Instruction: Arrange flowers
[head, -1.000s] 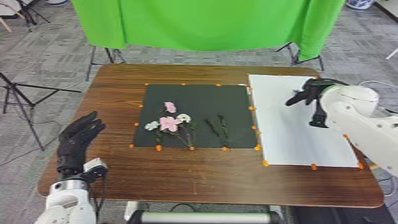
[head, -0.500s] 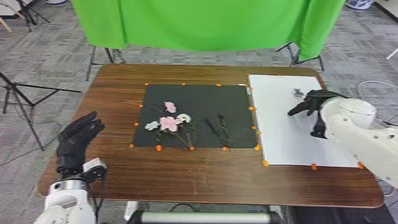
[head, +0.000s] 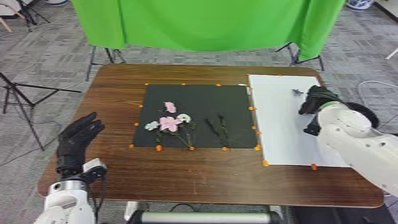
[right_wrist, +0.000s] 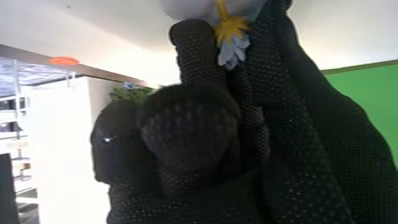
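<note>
Shifted outward and turned since the earlier frame, the right hand (head: 318, 100) is at the white sheet's (head: 282, 130) outer edge, its fingers curled shut, a small grey piece (head: 298, 92) beside it. Bare paper separates it from the black mat (head: 195, 95), where pink and white flowers (head: 169, 123) lie well leftward. The left hand (head: 76, 140) waits extended.

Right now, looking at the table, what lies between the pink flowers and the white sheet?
In the head view, dark stems lie on the black sheet between them, then orange dots along its edge.
</note>
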